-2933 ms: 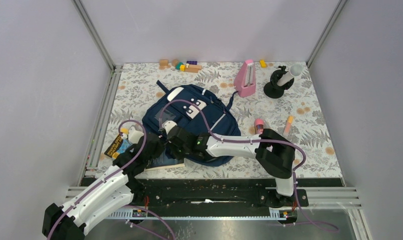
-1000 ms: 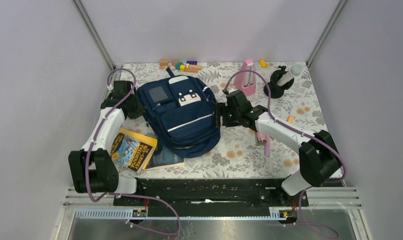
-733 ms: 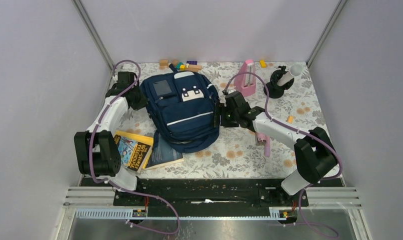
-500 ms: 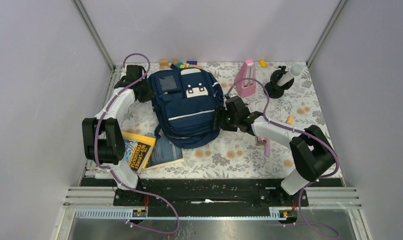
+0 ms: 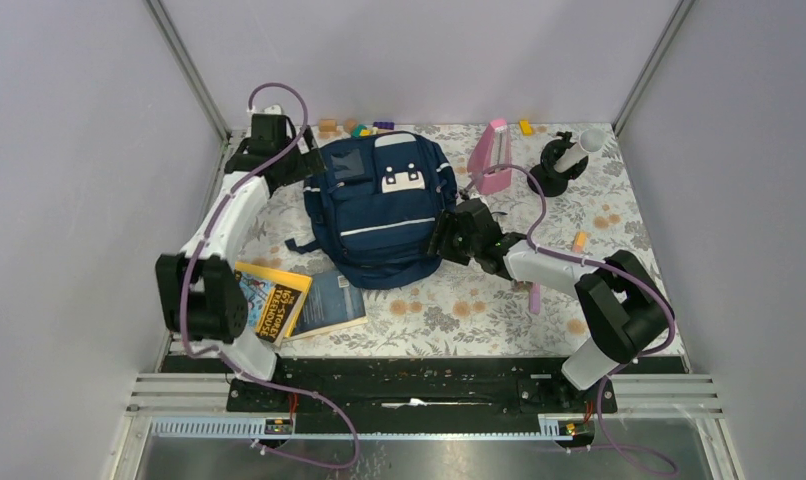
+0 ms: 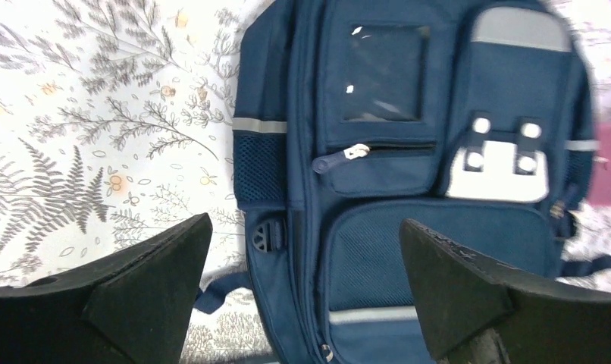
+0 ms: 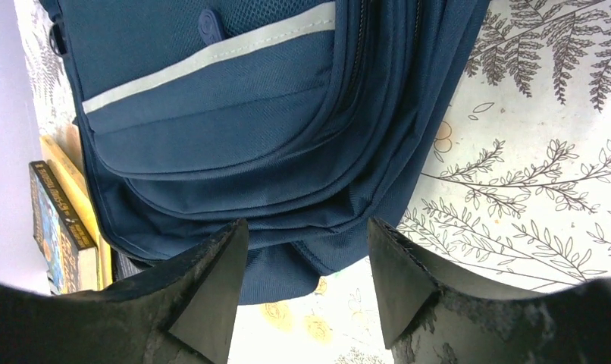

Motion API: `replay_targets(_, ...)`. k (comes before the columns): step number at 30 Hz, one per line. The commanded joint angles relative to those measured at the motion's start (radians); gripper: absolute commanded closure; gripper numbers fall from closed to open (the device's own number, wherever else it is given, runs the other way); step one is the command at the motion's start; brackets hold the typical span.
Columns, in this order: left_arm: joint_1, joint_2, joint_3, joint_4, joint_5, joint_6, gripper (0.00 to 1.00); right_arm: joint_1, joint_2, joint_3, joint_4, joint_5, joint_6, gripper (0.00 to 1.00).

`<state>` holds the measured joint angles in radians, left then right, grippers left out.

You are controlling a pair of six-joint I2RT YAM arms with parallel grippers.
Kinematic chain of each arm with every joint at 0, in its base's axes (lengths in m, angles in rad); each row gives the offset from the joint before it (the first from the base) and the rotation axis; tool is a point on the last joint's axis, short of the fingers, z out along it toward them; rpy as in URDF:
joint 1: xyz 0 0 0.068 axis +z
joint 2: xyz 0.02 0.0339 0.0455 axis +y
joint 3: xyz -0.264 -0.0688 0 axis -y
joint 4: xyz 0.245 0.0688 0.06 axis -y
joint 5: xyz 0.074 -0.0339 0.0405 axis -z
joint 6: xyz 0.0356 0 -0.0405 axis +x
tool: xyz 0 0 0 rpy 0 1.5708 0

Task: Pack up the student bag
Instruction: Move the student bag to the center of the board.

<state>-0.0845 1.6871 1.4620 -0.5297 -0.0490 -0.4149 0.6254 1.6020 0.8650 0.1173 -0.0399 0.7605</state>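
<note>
Farther back now, student bag point(image 5: 384, 215) lies face-up

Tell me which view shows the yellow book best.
Top external: the yellow book lies cover-up, mostly unobstructed, near the student bag. Right wrist catches only a sliver at the frame's left edge, past the bag; left wrist misses it.

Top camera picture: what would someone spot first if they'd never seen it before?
The big navy student bag, lying front-up in the middle of the leafy-patterned table, grabs the eye first. The left end effector is at its far-left corner and the right end effector at its near-right side, both open. Next comes the bright yellow book at the table's near-left.
</note>
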Motion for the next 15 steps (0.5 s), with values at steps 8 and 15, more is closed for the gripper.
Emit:
replay_targets(8,-0.044,-0.515,-0.372,-0.051,-0.029,0.062,0.01,-0.005,0.053,0.005,0.074,0.071,0.045,0.34)
replay_targets(15,-0.029,-0.770,-0.608,-0.054,-0.057,-0.001,0.01,-0.005,0.096,0.019,0.092,0.082,0.046,0.37)
